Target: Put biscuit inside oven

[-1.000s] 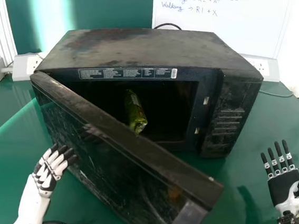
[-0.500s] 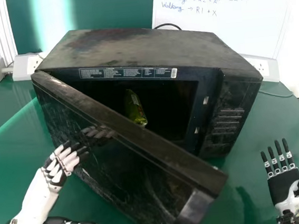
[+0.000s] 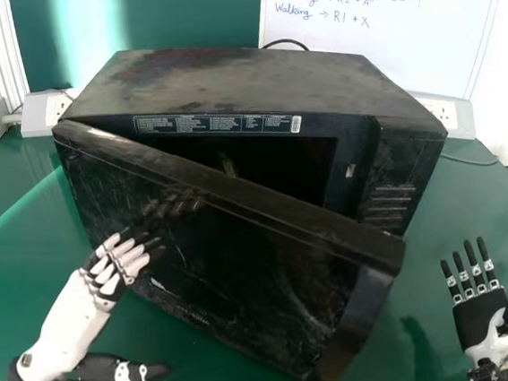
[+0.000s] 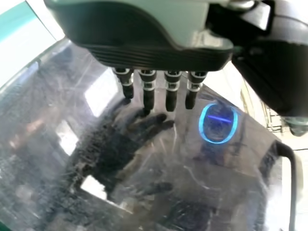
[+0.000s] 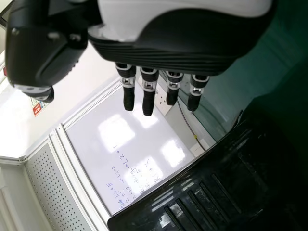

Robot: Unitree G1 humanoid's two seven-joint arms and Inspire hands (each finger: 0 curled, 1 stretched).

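Left robot hand (image 3: 111, 274) at scuffed black oven door (image 3: 244, 277); greenish biscuit (image 3: 229, 166) inside.

A glossy green table (image 3: 28, 275) with a curved right edge carries a black microwave oven (image 3: 243, 76), its top scuffed and its door (image 3: 244, 272) partly open toward the viewer. A white socket box (image 3: 46, 115) sits at the table's back left, another socket box (image 3: 449, 116) at the back right. Near that one, a thin cable (image 3: 469, 161) crosses the tabletop.
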